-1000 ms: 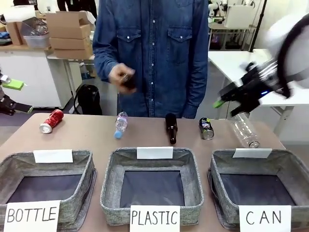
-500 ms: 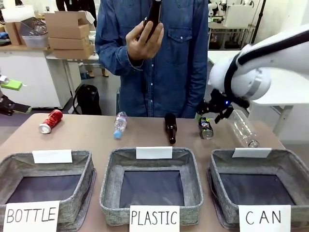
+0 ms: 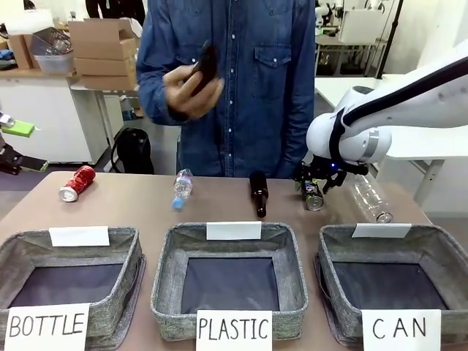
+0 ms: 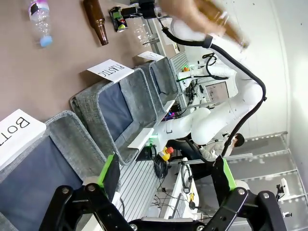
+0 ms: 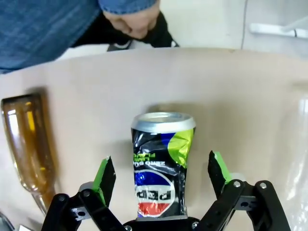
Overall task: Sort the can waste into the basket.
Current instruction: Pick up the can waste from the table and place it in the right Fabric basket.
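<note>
My right hand [image 5: 160, 169] is spread wide, one finger on each side of the black can [image 5: 161, 144]. The can lies on the table [image 5: 240, 96] with its top pointing toward my wrist. There is a gap on both sides, so I am not touching it. A brown bottle [image 5: 26, 144] lies just outside one finger. The basket [image 3: 446, 245] signed CAN sits behind this hand, back toward me. The red can [image 3: 78, 183] lies far off on the brown bottle's side. My left hand [image 4: 168, 168] is spread too, holding nothing, with the other baskets [image 4: 139, 96] ahead of it.
</note>
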Controlling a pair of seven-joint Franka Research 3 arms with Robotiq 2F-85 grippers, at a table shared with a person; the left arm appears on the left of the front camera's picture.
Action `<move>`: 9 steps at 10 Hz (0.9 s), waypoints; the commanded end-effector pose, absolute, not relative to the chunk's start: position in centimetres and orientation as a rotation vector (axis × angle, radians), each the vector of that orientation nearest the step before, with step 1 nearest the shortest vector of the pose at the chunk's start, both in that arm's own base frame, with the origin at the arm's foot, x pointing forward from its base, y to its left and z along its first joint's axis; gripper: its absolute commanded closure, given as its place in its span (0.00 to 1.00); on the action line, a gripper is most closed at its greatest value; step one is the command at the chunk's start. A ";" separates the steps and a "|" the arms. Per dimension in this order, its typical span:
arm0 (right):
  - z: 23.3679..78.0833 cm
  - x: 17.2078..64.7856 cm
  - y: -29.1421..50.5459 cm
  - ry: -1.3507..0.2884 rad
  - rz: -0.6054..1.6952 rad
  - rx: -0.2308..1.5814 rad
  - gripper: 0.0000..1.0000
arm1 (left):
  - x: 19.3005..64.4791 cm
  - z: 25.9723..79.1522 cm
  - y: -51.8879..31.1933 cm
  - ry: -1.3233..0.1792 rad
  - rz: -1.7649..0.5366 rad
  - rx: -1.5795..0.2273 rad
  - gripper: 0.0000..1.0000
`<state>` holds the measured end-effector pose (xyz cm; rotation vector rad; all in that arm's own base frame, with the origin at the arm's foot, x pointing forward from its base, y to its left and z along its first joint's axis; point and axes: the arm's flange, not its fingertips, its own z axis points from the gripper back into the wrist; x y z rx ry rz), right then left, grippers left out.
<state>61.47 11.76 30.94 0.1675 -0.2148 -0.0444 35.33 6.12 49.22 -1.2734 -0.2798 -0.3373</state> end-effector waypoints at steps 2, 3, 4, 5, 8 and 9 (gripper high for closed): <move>31.3 61.7 12.6 -0.240 -0.067 0.084 0.00 | 35.5 49.5 6.0 -0.302 -0.353 -1.293 0.00; 31.3 61.6 12.7 -0.234 -0.071 0.084 0.00 | 35.5 49.5 6.0 -0.302 -0.353 -1.293 0.00; 31.2 61.5 12.7 -0.229 -0.075 0.073 0.59 | 35.5 49.5 6.0 -0.302 -0.353 -1.293 0.00; 31.2 61.4 12.7 -0.213 -0.070 0.070 0.59 | 35.5 49.5 6.0 -0.302 -0.353 -1.293 0.00; 31.1 61.4 12.1 -0.167 -0.055 0.074 1.00 | 35.5 49.5 6.0 -0.302 -0.353 -1.293 0.00; 31.1 61.4 12.0 -0.152 -0.045 0.088 1.00 | 35.5 49.5 6.0 -0.302 -0.353 -1.293 0.00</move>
